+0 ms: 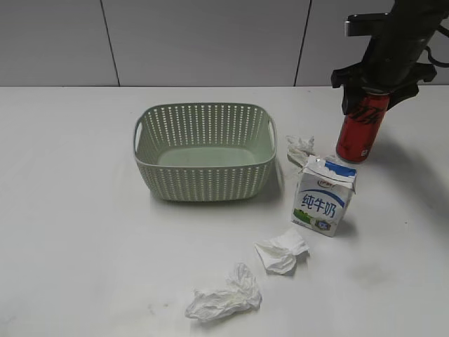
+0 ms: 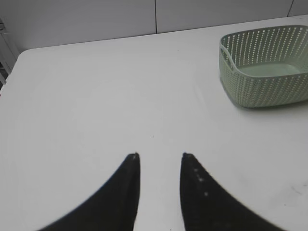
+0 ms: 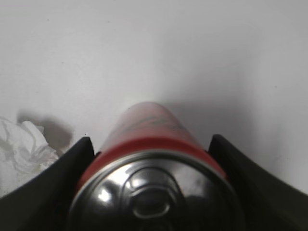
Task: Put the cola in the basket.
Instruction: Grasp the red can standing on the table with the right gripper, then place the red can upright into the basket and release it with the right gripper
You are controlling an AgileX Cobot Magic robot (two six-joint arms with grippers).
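The cola [image 1: 361, 130], a tall slim red can with a silver top, stands slightly tilted at the back right of the white table, right of the basket. My right gripper [image 1: 373, 98] comes down from above, and its fingers are closed on the can's upper part. In the right wrist view the cola [image 3: 149, 130] fills the space between the two fingers of the right gripper [image 3: 150, 144]. The pale green basket [image 1: 203, 179] sits mid-table and holds nothing; it also shows in the left wrist view [image 2: 260, 91]. My left gripper [image 2: 160, 156] is open and holds nothing, over bare table to the left of the basket.
A white-and-blue milk carton [image 1: 323, 196] stands in front of the cola. One crumpled tissue [image 1: 300, 149] lies between the basket and the can and shows in the right wrist view [image 3: 24, 144]. Two more tissues [image 1: 282, 251] [image 1: 224, 298] lie near the front.
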